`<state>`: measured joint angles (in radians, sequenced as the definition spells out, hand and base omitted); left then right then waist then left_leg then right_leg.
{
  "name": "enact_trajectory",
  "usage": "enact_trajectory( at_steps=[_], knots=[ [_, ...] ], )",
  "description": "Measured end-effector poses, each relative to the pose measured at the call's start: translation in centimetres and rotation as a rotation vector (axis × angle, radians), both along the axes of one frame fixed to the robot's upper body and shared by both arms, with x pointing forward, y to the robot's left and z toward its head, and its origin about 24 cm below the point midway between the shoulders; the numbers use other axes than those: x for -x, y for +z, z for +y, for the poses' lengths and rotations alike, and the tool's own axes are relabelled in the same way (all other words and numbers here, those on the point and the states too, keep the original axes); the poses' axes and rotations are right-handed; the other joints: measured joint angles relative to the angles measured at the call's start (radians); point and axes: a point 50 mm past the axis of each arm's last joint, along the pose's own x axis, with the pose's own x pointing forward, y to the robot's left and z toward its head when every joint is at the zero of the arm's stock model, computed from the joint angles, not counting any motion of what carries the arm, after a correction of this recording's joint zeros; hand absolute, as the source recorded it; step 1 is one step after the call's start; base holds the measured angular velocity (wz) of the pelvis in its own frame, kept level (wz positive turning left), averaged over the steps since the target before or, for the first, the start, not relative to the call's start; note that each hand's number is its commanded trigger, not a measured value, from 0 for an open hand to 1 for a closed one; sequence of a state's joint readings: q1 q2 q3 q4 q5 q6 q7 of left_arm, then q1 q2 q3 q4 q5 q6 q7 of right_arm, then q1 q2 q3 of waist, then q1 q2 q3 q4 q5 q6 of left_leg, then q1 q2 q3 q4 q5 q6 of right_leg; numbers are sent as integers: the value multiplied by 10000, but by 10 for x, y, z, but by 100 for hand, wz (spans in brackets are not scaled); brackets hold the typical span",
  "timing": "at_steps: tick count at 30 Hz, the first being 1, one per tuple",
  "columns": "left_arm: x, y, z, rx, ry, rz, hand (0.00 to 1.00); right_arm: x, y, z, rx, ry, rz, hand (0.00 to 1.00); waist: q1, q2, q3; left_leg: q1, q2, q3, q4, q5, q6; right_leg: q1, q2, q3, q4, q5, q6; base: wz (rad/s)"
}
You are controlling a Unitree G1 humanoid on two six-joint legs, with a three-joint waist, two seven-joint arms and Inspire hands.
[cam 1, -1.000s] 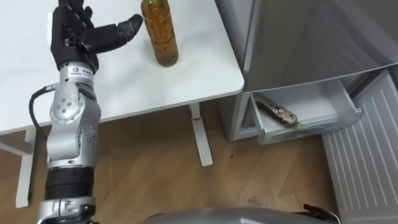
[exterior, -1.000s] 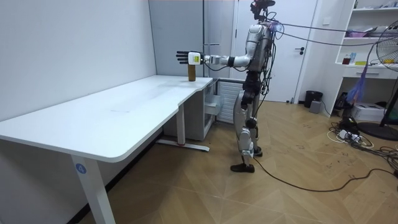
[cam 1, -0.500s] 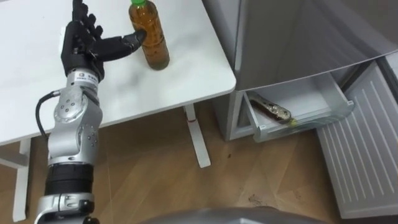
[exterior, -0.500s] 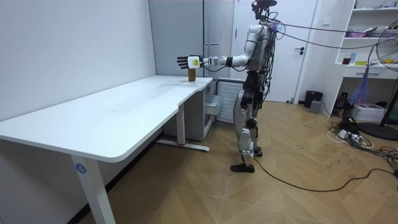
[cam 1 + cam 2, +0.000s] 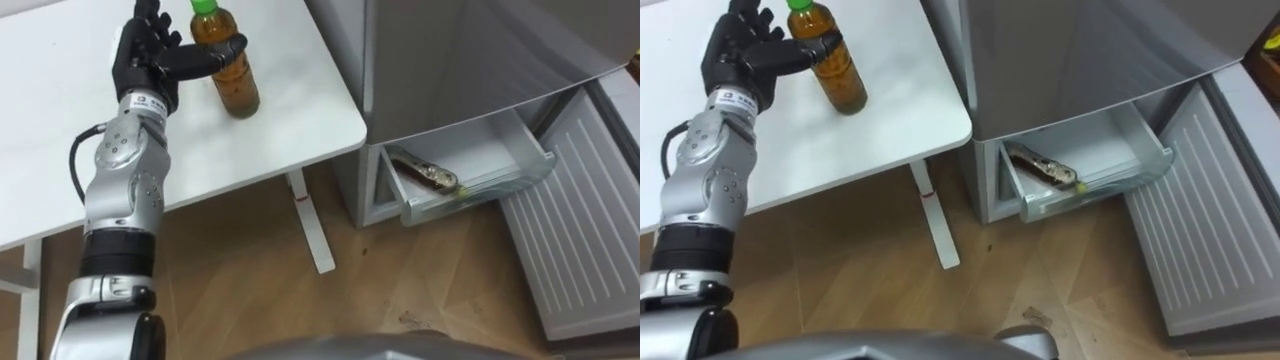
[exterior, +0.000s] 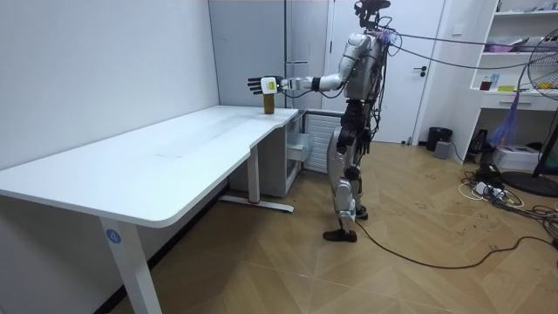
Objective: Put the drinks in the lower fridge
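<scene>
Closing in on the tea bottle [image 5: 232, 88], the left hand [image 5: 148, 62] has come across from a clear gap a sec ago. Its thumb [image 5: 222, 52] now lies over the bottle's shoulder, w/ the other fingers [image 5: 150, 22] still straight & level just beside it on the robot's left. So the hand is spread wide, not yet wrapped. Whether the thumb really presses or only brushes is hard to tell from this angle. The bottle itself hasn't budged: upright near the table [image 5: 310, 110] corner, same spot in the room view. The shift in the eye views is the head moving.

For the task, a grasp looks about to form, nothing is lifted, & the carry to the fridge [image 5: 470, 60] is all ahead. The lower drawer [image 5: 480, 160] stands pulled out, w/ a second bottle [image 5: 425, 176] lying on its side inside.

Materials: the bottle is clear plastic, round, narrowing at the shoulder, w/ amber liquid nearly to the neck & a green screw cap [image 5: 204, 6]. It's smooth, prob. slippery for hard fingers. The table top is matte white w/ a rounded corner. The drawer is thin whitish plastic, the fridge front plain grey, the open door panel [image 5: 585, 230] ribbed white. The hand is black on a silver forearm.
</scene>
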<state>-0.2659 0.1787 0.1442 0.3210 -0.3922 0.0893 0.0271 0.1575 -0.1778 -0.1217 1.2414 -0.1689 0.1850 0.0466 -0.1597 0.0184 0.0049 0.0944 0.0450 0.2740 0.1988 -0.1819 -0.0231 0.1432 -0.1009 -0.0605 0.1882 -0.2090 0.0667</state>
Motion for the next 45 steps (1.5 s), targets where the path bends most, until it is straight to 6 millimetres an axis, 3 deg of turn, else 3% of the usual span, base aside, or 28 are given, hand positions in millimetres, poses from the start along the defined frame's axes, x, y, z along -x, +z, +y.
enact_trajectory(
  at_steps=[15,35,36,37,39,40,45],
  knots=[
    [-2,0,8,-177,128,160,0,-1,0,0,21,59,-25,0,-281,15,12,-123,5,90,4,-7,5,-187,25,253,9,2,-3,-2],
    [-2,-6,9,-130,180,458,0,-3,0,-1,86,316,47,0,-324,7,27,-102,15,155,-22,-37,-5,-239,40,341,-1,2,-3,-1],
    [-2,-6,9,-130,192,481,22,-2,0,-1,85,312,61,0,-331,11,24,-106,15,159,-22,-39,-6,-244,40,346,-6,2,-3,0],
    [-2,-6,9,-133,203,500,56,-2,0,-1,86,310,70,0,-337,11,24,-104,15,159,-22,-39,-6,-242,40,346,-5,2,-2,0],
    [-2,-6,9,-145,233,517,91,0,0,-1,85,297,114,0,-345,17,20,-98,16,159,-21,-39,-6,-239,41,345,-4,2,-3,0],
    [-2,-6,9,-149,231,520,100,0,0,-1,85,293,127,0,-344,19,19,-96,16,159,-22,-39,-7,-239,41,344,-4,2,-3,0],
    [-3,-7,7,-184,136,600,100,3,0,-1,88,259,247,0,-348,75,26,-27,18,172,-64,-41,-9,-211,46,343,2,2,-3,0]
  ],
)
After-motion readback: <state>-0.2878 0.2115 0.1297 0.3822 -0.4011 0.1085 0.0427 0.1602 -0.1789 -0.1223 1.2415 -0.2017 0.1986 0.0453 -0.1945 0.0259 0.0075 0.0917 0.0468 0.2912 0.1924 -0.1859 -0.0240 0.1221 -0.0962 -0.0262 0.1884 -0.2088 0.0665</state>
